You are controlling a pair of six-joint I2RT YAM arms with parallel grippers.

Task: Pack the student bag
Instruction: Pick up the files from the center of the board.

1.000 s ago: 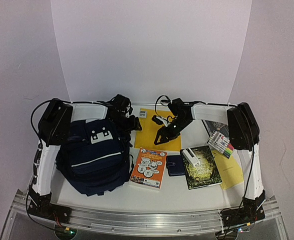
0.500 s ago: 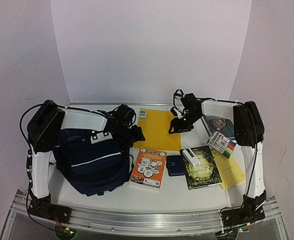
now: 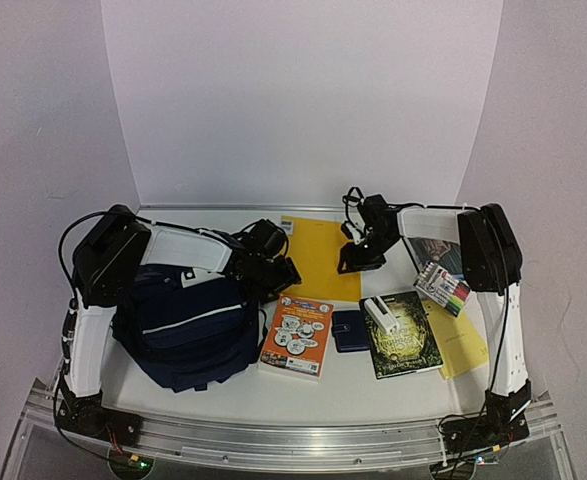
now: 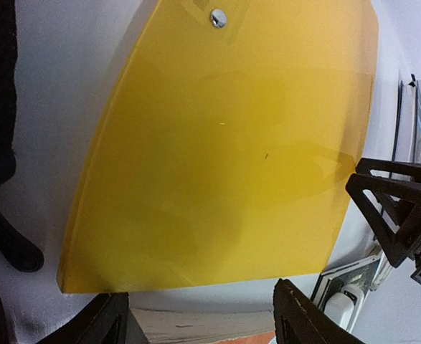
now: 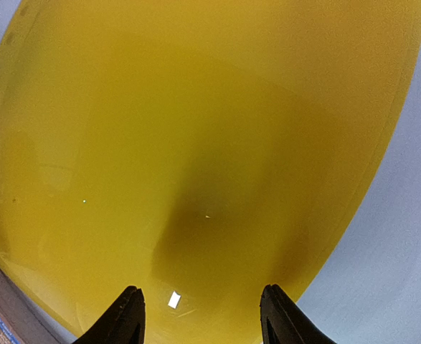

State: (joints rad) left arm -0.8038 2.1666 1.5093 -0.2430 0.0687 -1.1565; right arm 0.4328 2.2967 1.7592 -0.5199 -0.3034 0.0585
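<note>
centre of the top view: both arms flank the yellow folder (image 3: 318,255), so it's the folder pick, by my read. left gripper (image 4: 199,301) and right gripper (image 5: 201,297) both spread, clutching nothing. folder's flat, glossy plastic, hard to pinch; next needs an edge lifted. student bag (image 3: 188,325), soft navy fabric, slumps lower left.

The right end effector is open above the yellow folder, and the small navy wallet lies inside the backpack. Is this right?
No: the top view shows the small navy wallet on the table between the orange book and the dark book, outside the backpack. The rest is right.
</note>
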